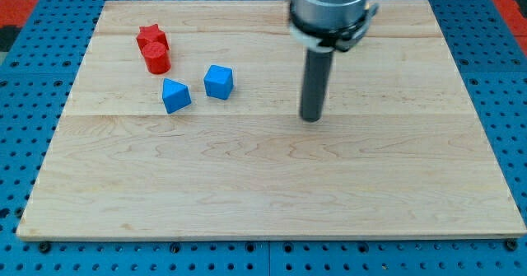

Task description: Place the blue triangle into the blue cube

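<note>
In the one camera view, the arm is reaching down from the view's top over a pale wooden board (272, 194), and its dark rod is standing upright with my tip (310, 118) resting on bare wood, touching no block. There are no jaws here to speak of, just the plain rod, so nothing is being gripped or let go. The blue triangle (175, 95) is sitting well off to the view's left of the tip, and the blue cube (219, 81) is lying just beside it, a little up and to the right, with a narrow gap showing between the two. So the cube is sitting between the tip and the triangle, nearer the tip. I reckon the rod is needing to pass round to the triangle's far left, lower side before pushing it right and slightly upward into the cube. A red star (151, 36) and a red cylinder (156, 58) are huddling close together further up on the left, out of that path.
</note>
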{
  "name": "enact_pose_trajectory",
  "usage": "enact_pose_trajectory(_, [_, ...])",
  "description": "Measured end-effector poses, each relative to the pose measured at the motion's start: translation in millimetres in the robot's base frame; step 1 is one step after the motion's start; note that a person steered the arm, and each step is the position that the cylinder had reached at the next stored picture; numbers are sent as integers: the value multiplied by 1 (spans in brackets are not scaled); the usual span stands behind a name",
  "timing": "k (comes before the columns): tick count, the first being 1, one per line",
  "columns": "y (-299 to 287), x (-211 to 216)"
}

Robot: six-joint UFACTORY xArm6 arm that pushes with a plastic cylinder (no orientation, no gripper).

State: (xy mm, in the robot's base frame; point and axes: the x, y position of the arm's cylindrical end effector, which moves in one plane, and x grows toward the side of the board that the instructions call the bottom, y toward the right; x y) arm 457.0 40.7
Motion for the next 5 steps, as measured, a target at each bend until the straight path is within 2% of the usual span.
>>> enact_pose_trajectory(1, [-42,8])
enact_pose_trajectory(5, [-42,22])
